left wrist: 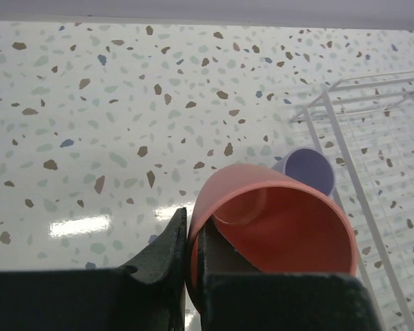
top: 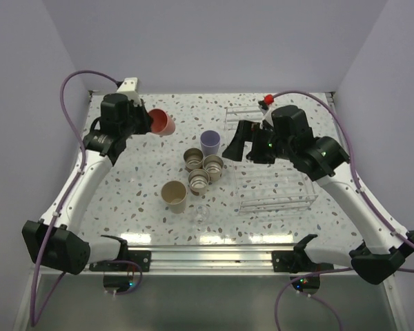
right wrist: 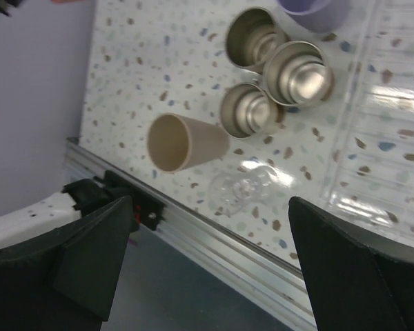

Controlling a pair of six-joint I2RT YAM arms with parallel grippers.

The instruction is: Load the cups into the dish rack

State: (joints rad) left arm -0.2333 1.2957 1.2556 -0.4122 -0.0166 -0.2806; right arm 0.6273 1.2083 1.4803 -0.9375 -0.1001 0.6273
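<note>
While my right pincer (right wrist: 208, 207) hangs with its jaws spread wide and nothing between them, the things closest to my bases are a small see-through object (top: 202, 212), too faint to identify, and the taller tan plastic tumbler (top: 174, 196), upright on the speckled desk (top: 124, 207). Beyond them, three short beige cups with shiny metal insides (top: 212, 165) stand bunched together, with the lavender tumbler (top: 210, 142) just behind. To their right lies the white wire dish rack (top: 276, 204), with no cup visible in it. Farthest off, my left pincer (left wrist: 186, 241) is clamped on the pink-red tumbler (left wrist: 283, 227), one finger inside the wall and one outside, the cup tipped sideways. That thin wall pinch worries me: the cup could swivel or slip on the way across. My right arm sits over the rack, so the two arms could collide there, and a low carry could clip the lavender tumbler.
</note>
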